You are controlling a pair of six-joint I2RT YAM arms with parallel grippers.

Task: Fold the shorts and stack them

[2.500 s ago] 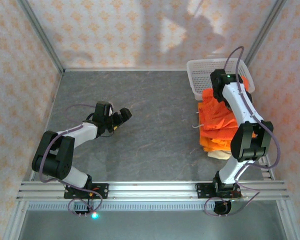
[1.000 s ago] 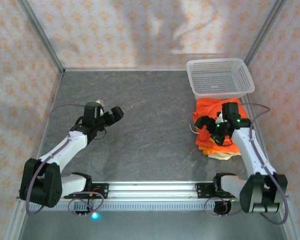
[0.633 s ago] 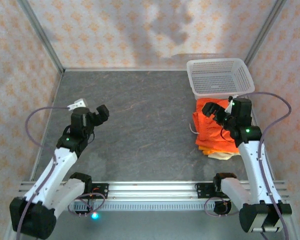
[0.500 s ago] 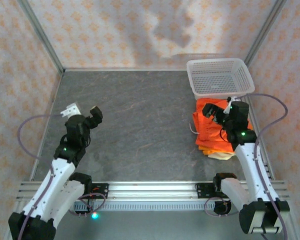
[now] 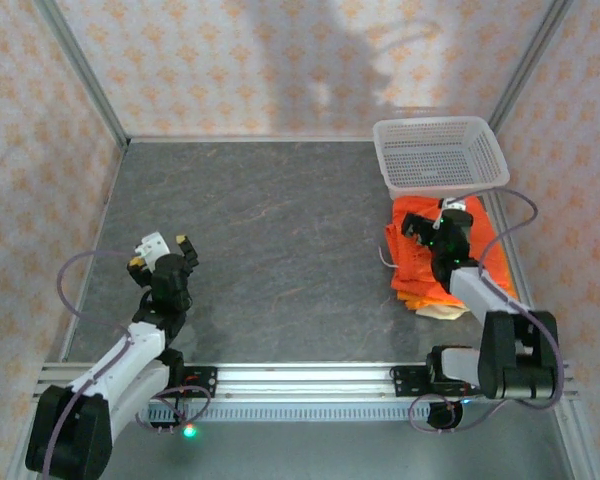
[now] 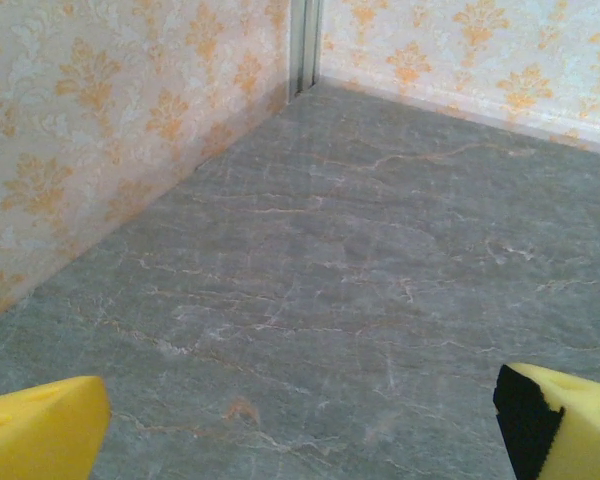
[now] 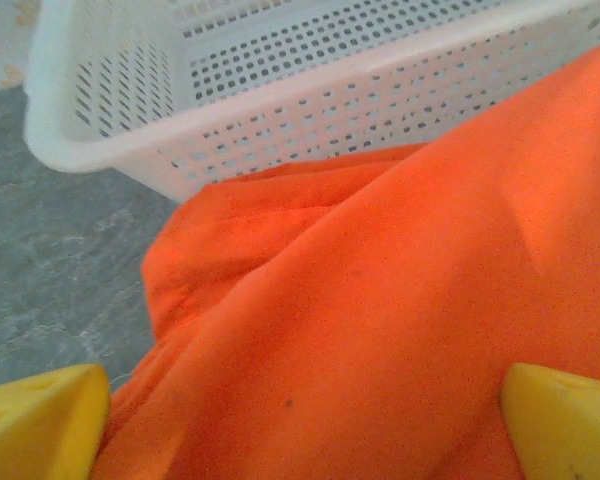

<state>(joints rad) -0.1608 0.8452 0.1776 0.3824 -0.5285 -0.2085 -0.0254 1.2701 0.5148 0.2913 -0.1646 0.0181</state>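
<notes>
The shorts lie folded in a stack at the right of the table: bright orange shorts on top, and a pale beige-tan edge peeking out at the near side. My right gripper hovers low over the far part of the orange cloth. It is open, with its yellow pads wide apart and nothing between them. My left gripper is open over bare table at the left, with its yellow pads spread wide.
A white mesh basket stands at the far right, just behind the stack, and its wall is close in front of my right gripper. Patterned walls enclose the grey stone-look table. A metal rail runs along the near edge.
Both arms have drawn back toward their bases. The left gripper swung further to the left. The right gripper came from the basket down over the stack. The top orange shorts now lie flat on the stack.
</notes>
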